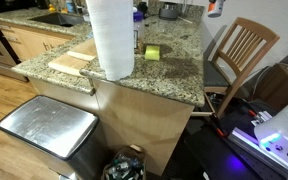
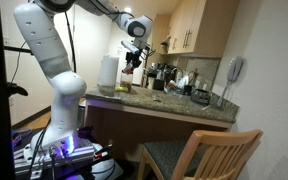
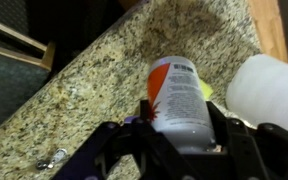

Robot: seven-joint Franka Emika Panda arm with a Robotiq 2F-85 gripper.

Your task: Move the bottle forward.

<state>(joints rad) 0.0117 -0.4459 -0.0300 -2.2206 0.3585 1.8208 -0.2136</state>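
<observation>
My gripper point(image 3: 179, 128) is shut on the bottle point(image 3: 179, 92), a slim bottle with a white and orange-red printed label, gripped on both sides. In an exterior view the gripper point(image 2: 134, 55) holds the bottle point(image 2: 130, 68) well above the granite counter point(image 2: 174, 100), next to the paper towel roll point(image 2: 108, 72). In the exterior view from the counter's end, the bottle shows at the top edge, clear of the roll point(image 1: 111, 38), and the gripper is out of frame.
A small yellow-green block point(image 1: 152, 53) lies on the counter beside the roll; it also shows in the wrist view point(image 3: 205, 92). A wooden cutting board point(image 1: 72, 62) lies near the counter edge. A wooden chair point(image 1: 242, 50) and a steel bin point(image 1: 46, 130) stand alongside. Appliances point(image 2: 169, 78) crowd the back wall.
</observation>
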